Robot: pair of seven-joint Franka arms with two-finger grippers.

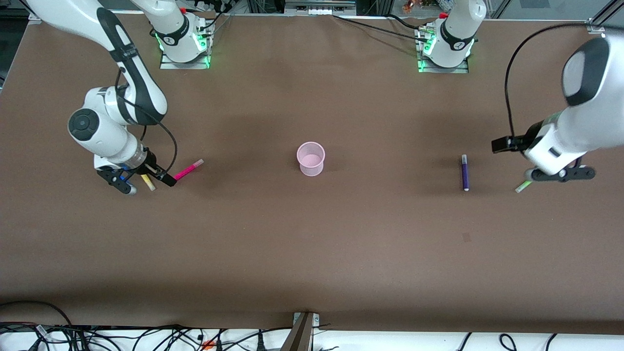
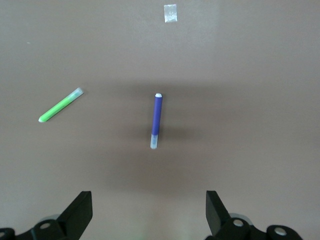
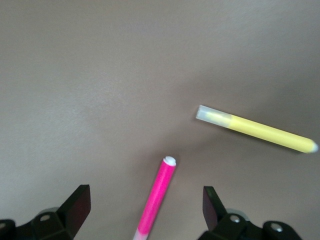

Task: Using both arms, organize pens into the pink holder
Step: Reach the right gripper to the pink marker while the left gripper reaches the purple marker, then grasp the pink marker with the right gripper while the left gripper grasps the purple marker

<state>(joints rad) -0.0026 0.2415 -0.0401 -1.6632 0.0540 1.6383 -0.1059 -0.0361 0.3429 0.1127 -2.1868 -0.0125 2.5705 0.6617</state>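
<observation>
A pale pink holder stands upright near the middle of a brown desk, with nothing visible inside it. Four pens lie flat on the desk, two toward each end, all well apart from the holder.

Toward the left arm's end, a dark purple pen lies in full view between the holder and the left gripper. A light green pen lies just beside that gripper; in the front view only one end shows, the rest hidden under the gripper. The left wrist view shows both pens whole: the purple pen and the green pen lie apart from each other on the bare desk, with a small pale patch nearby. The left gripper hovers above them, its fingers spread wide and holding nothing.

Toward the right arm's end, a magenta pen and a yellow pen lie close together. In the front view the right gripper covers part of each. The right wrist view shows the yellow pen whole, while the magenta pen is cut off at the picture's edge. The right gripper hangs over the magenta pen, fingers wide apart and empty; its fingertips are only partly in frame.

Cables run along the desk edge nearest the front camera.
</observation>
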